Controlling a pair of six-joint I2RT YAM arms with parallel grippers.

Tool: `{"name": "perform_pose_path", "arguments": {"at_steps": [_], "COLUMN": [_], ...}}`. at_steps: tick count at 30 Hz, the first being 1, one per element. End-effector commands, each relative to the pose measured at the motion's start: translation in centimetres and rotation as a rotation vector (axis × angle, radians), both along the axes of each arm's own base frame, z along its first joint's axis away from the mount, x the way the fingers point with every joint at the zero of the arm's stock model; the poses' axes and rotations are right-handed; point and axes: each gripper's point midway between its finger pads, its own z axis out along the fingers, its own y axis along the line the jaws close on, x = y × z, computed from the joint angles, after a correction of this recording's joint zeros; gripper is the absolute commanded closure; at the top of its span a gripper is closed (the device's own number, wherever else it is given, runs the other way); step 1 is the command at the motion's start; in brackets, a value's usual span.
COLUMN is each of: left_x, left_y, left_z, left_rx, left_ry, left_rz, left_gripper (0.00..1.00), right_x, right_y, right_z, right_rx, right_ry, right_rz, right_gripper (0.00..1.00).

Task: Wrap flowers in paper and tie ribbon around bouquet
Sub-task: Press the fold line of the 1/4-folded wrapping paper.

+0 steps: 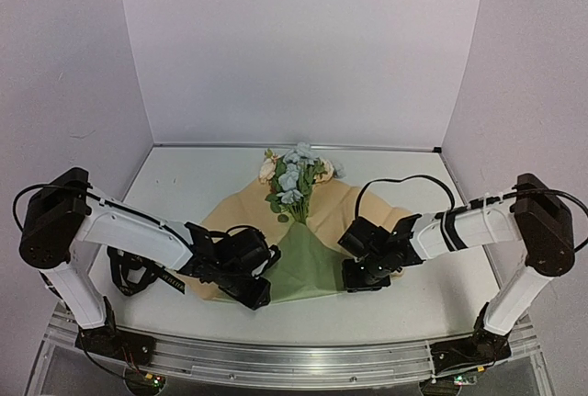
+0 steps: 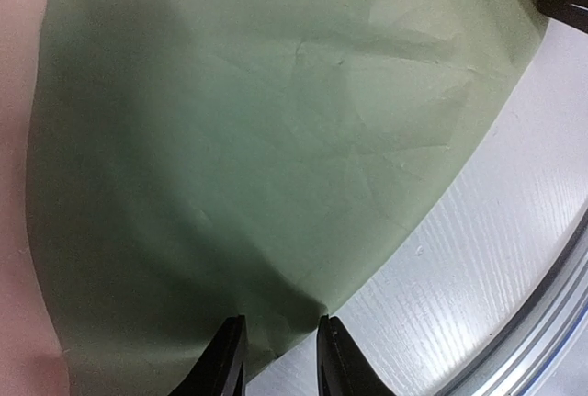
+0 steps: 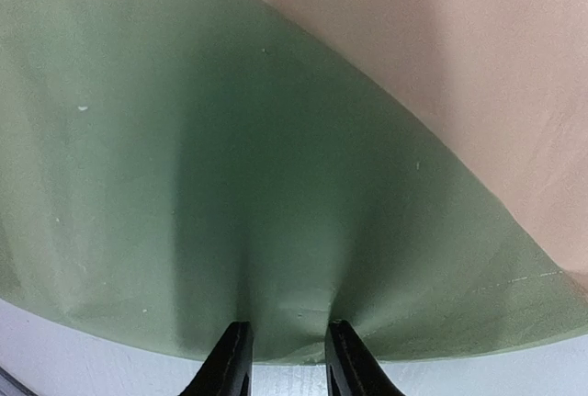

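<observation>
Top external view: the flowers [image 1: 292,180] lie on the paper [image 1: 317,254] in the middle of the table [image 1: 184,175], with the blooms toward the far wall. The left gripper [image 2: 280,359] is closing on, and the right gripper [image 3: 285,359] pinches, the near green edge (it puckers between the narrowly parted fingers).

Robot lab cell, plain white walls [image 1: 303,47], white table [image 1: 184,175], aluminium rail [image 1: 294,359]

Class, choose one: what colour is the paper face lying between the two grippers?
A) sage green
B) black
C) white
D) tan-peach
A: both wrist views show the left gripper and right gripper at the edge of a green fold of the paper.
</observation>
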Motion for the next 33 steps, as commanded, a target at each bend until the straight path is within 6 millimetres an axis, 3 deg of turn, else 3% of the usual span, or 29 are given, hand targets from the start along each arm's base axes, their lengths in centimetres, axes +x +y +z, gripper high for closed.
{"name": "perform_pose_path", "arguments": {"at_steps": [1,12,20,23,27,33], "left_x": [-0.2,-2.0,-2.1,-1.8,-0.3,2.1], "left_y": [2.0,9.2,12.7,12.2,9.7,4.0], "left_z": [-0.1,-0.7,-0.4,0.9,4.3,9.4], "left_rx": [0.021,0.15,0.258,0.237,0.159,0.02], "left_ry": [0.001,0.03,0.018,0.001,-0.063,-0.163], "left_rz": [0.062,0.212,0.299,0.285,0.24,0.121], "left_gripper": [0.72,0.73,0.74,0.74,0.73,0.71], "right_x": [0.1,-0.1,-0.2,-0.1,0.1,-0.1], "right_y": [-1.0,-2.0,-2.2,-1.8,-1.0,-3.1], "right_z": [-0.9,-1.2,-0.9,-0.3,2.2,4.7], "right_rx": [-0.021,-0.027,-0.012,0.017,0.077,0.123], "right_ry": [0.004,0.011,0.014,0.018,0.008,0.011], "right_rz": [-0.051,-0.095,-0.11,-0.116,-0.095,-0.125], "right_gripper": [0.72,0.72,0.72,0.7,0.59,0.42]}}
